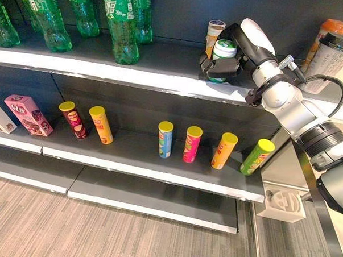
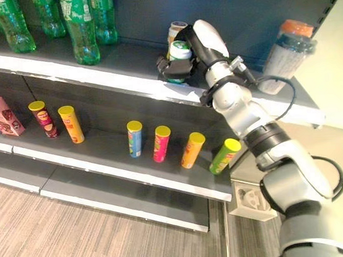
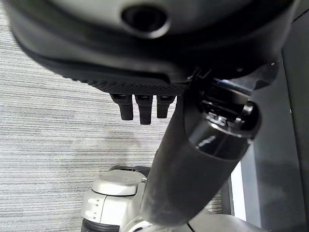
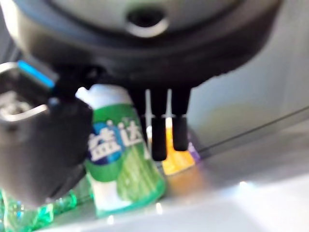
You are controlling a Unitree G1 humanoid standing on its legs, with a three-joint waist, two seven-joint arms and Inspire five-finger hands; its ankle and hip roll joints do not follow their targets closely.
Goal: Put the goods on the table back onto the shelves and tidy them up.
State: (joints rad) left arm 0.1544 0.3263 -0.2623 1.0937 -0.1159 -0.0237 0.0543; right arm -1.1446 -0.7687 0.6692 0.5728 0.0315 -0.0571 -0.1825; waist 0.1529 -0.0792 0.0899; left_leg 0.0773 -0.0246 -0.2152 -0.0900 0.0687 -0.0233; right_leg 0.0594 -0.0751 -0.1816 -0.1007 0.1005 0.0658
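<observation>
One green gum tub (image 1: pixel 222 53) on top shelf (image 1: pixel 157 66), right robot hand (image 1: pixel 236 51) curled around it

Green-and-white jar (image 1: pixel 223 53) in the dark right hand (image 1: pixel 226 66); green bottles (image 1: pixel 121 28), yellow-lidded multicoloured tubes (image 1: pixel 165 139).

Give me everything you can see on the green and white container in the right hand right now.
The green and white container is a small plastic-looking bottle with a white top, a green label with white print and a green base. It stands upright on the top shelf, just in front of a similar beige container. The right hand wraps it from the side, fingers and thumb curled round its body. Whether its base rests fully on the shelf is unclear.
</observation>
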